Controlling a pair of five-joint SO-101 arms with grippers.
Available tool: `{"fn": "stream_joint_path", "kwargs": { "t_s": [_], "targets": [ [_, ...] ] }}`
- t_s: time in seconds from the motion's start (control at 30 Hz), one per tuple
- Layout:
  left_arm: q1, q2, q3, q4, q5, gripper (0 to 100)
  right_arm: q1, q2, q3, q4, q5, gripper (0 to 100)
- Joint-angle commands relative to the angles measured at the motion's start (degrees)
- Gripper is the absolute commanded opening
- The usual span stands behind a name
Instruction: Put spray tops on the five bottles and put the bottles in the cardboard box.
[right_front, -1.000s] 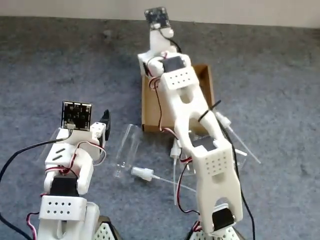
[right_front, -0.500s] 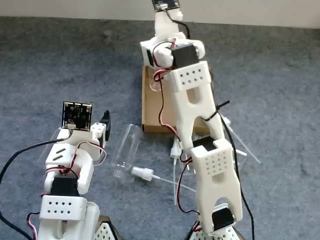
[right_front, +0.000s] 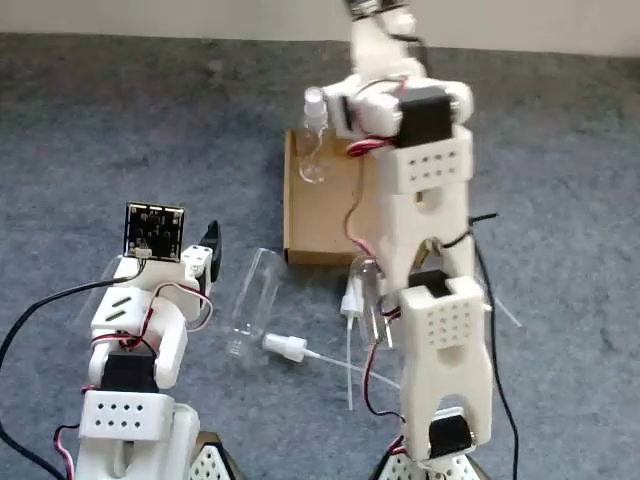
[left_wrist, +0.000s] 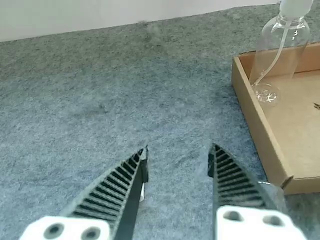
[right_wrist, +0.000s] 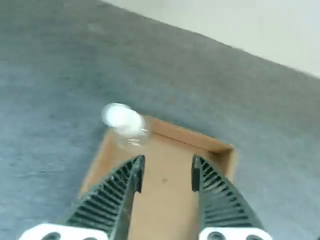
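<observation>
- Right claw (right_wrist: 167, 162): jaws parted to a moderate gap with nothing between them. It hangs above the cardboard box (right_wrist: 190, 138), over the box floor.
- Capped bottle (right_wrist: 125, 122): it stands upright inside the box, in a far corner, just beside the claw's line and apart from both jaws.
- Step in hand, in my judgement: get this claw out of the box and onto the next bottle.
- To do that well, I would lift straight up and draw back along the box's middle, with no swing toward the bottle's corner. The bottle looks light and top-heavy, and a brush from a jaw could tip it.
- I would leave the jaws apart during the exit, as closing gains nothing.
- Left claw (left_wrist: 177, 152): part open and empty, low over the carpet, well to the side of the box.
- Outside the box, by its near edge: an uncapped bottle (right_front: 250, 290) lies on its side, with a loose spray top (right_front: 284, 347) beyond it, tube trailing. A second spray top (right_front: 350, 300) lies close to the near wall. I judge most of the task remains.
- View comparison: the right wrist view settles the jaw gap and what lies beneath it. The left wrist view gives the capped bottle side-on, with its base on the box floor against the wall and the dip tube inside. The high view supplies the loose parts outside the box.
</observation>
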Motion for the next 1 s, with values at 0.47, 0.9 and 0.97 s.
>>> {"fn": "stream_joint_path", "kwargs": {
  "t_s": [0.47, 0.9, 0.97],
  "targets": [
    [-0.6, 0.0, -0.3, -1.2, -0.4, 15, 15.1, -55.3, 95.2, -0.7, 40.8, 11.4],
    [-0.7, 0.0, -0.3, -1.2, -0.4, 15, 15.1, -55.1, 119.3, -23.3, 44.7, 28.2],
    [-0.7, 0.0, -0.3, -1.2, -0.4, 15, 15.1, -54.2, 122.0, -25.9, 44.7, 28.2]
  ]
}}
